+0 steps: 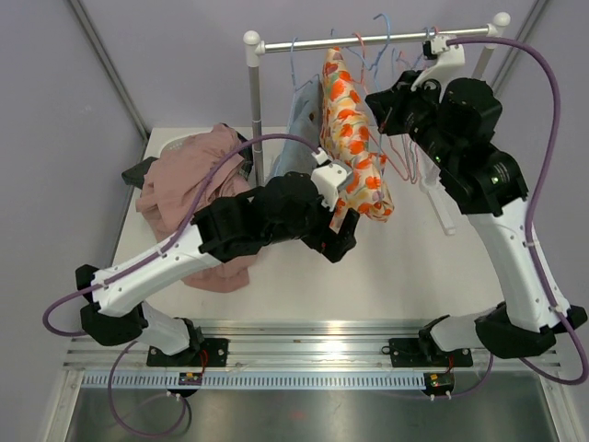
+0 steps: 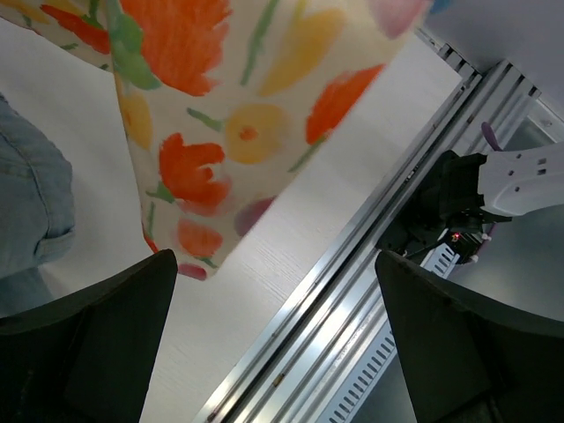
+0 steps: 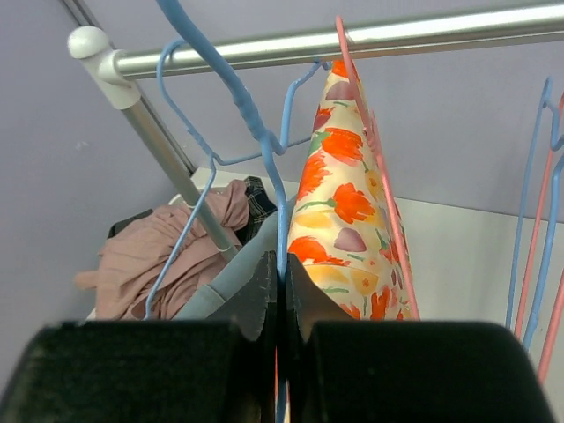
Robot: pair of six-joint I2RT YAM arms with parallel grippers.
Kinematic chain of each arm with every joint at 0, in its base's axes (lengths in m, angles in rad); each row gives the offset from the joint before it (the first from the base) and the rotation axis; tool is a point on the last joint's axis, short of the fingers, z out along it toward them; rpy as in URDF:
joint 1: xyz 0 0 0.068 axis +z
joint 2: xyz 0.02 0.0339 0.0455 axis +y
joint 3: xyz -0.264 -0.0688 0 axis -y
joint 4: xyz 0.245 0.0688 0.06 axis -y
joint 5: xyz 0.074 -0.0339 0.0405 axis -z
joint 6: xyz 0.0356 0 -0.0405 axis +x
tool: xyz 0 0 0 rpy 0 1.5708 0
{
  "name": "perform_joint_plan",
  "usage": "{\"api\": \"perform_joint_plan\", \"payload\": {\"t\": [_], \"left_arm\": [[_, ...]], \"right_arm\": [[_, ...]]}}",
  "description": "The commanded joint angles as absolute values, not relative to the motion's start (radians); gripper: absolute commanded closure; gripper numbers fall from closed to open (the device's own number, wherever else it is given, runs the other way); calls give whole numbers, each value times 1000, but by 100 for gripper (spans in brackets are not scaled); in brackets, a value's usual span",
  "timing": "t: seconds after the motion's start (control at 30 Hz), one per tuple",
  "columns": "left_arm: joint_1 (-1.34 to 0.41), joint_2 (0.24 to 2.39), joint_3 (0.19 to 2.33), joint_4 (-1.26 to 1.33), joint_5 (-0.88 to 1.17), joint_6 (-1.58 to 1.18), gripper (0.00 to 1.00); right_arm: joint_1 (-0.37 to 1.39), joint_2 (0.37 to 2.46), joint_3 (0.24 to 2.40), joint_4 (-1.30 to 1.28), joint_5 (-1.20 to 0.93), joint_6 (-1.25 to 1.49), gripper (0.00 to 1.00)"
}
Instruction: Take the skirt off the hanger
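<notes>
Right fingers (image 3: 304, 300), both dark, are pressed together and pinch the wire of one blue hanger (image 3: 231, 84) just under the single rail (image 3: 352, 40). One floral skirt (image 3: 339, 203), orange and yellow flowers on cream, hangs on that blue hanger. Both left fingers (image 2: 97, 344) stand spread wide at the skirt's lower hem. One denim garment (image 1: 299, 129) hangs left of the skirt. One heap of pink clothes (image 1: 189, 184) lies on the counter (image 1: 414, 267). More hangers hang farther right; their number I cannot tell.
</notes>
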State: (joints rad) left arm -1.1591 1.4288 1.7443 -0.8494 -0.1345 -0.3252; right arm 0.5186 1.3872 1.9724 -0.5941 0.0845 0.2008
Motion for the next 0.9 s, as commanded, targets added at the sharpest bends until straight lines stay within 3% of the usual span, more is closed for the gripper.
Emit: {"api": "perform_joint_plan", "payload": {"t": [0.0, 0.3, 0.33, 0.37, 0.4, 0.57, 0.63, 0.87], "left_arm": [[-1157, 1448, 1714, -715, -156, -278, 1], [-1155, 1493, 1680, -577, -261, -235, 1], [-1152, 1494, 1671, -542, -238, -227, 23], [-1152, 1494, 1658, -522, -221, -213, 55], [-1144, 1496, 1645, -503, -195, -216, 96], [-1161, 1358, 1534, -537, -224, -268, 100], [-1209, 1263, 1386, -580, -308, -311, 100], [-1386, 678, 918, -782, -442, -671, 100]], "right_arm": [[515, 1321, 1948, -566, 41, 242, 100], [515, 1229, 1885, -580, 5, 313, 100], [515, 1224, 1876, -572, 5, 317, 100], [514, 1221, 1870, -569, 5, 327, 100], [514, 1220, 1865, -565, 5, 330, 100], [515, 1236, 1874, -561, 8, 322, 100], [515, 1255, 1907, -571, 20, 311, 100], [514, 1348, 2052, -623, 92, 250, 100]]}}
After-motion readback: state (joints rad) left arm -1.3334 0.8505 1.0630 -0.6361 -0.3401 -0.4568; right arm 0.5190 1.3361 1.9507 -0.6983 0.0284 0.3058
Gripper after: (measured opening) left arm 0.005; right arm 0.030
